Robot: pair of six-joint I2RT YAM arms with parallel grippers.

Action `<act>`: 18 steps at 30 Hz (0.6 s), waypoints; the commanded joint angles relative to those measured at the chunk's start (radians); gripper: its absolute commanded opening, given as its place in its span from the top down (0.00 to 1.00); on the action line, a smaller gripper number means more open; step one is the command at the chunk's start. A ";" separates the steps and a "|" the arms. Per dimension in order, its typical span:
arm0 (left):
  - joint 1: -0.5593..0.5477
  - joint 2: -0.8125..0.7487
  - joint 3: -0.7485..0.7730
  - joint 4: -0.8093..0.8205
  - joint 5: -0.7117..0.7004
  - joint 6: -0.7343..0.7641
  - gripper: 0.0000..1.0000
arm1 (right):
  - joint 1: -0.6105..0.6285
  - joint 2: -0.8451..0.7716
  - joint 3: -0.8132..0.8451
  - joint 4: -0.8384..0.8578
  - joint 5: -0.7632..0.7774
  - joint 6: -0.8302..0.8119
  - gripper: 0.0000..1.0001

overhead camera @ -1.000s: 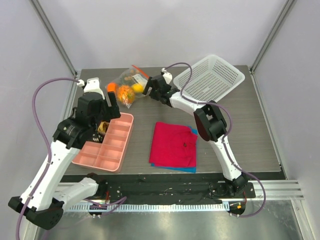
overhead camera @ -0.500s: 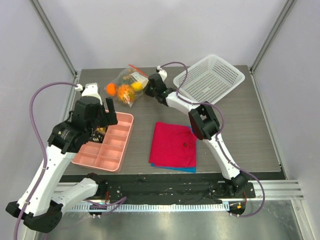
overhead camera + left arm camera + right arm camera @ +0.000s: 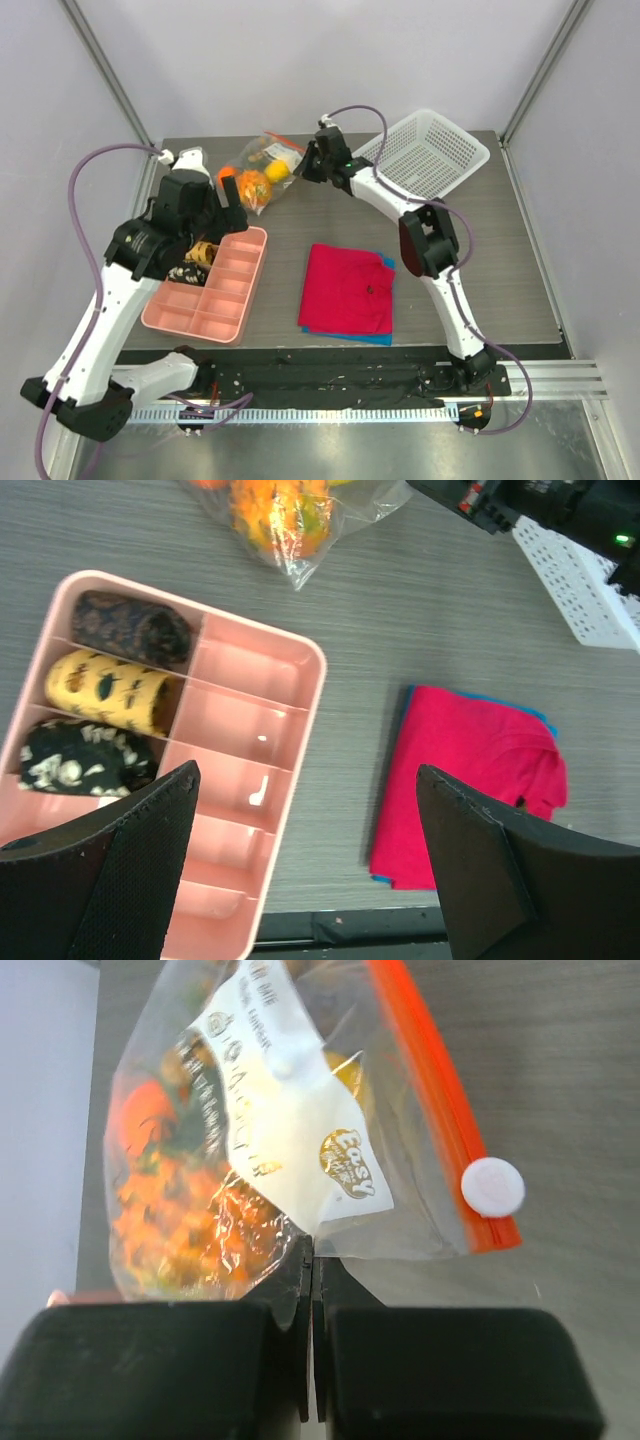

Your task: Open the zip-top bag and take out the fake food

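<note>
The clear zip-top bag (image 3: 262, 168) lies at the back of the table, its orange-red zip strip (image 3: 438, 1110) carrying a white slider (image 3: 492, 1186). Orange and yellow fake food (image 3: 254, 184) fills it; the right wrist view shows the same fake food (image 3: 175, 1210) through the plastic. My right gripper (image 3: 308, 166) is shut on the bag's (image 3: 290, 1130) thin plastic edge below the zip, jaws pressed together (image 3: 312, 1252). My left gripper (image 3: 226, 194) hangs open above the pink tray (image 3: 210, 300), short of the bag; nothing sits between its fingers (image 3: 307, 775).
The pink tray (image 3: 300, 660) holds three patterned rolls (image 3: 110, 688) in its far compartments. A folded red cloth (image 3: 346, 290) over a blue one lies centre-front. A white mesh basket (image 3: 420, 156) stands at the back right, beside the right arm.
The right gripper, open a second ago, has closed on the bag's edge and shifted slightly back. The left arm has moved a little toward the bag.
</note>
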 commanded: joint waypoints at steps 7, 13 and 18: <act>0.001 0.089 0.044 0.085 0.165 -0.105 0.14 | -0.061 -0.156 -0.104 0.003 -0.103 0.141 0.99; 0.002 0.108 0.044 0.073 0.216 -0.135 0.16 | -0.059 -0.050 -0.004 -0.049 0.032 0.298 0.91; 0.004 0.080 0.024 0.068 0.190 -0.123 0.16 | -0.056 -0.060 -0.082 -0.024 0.083 0.379 0.65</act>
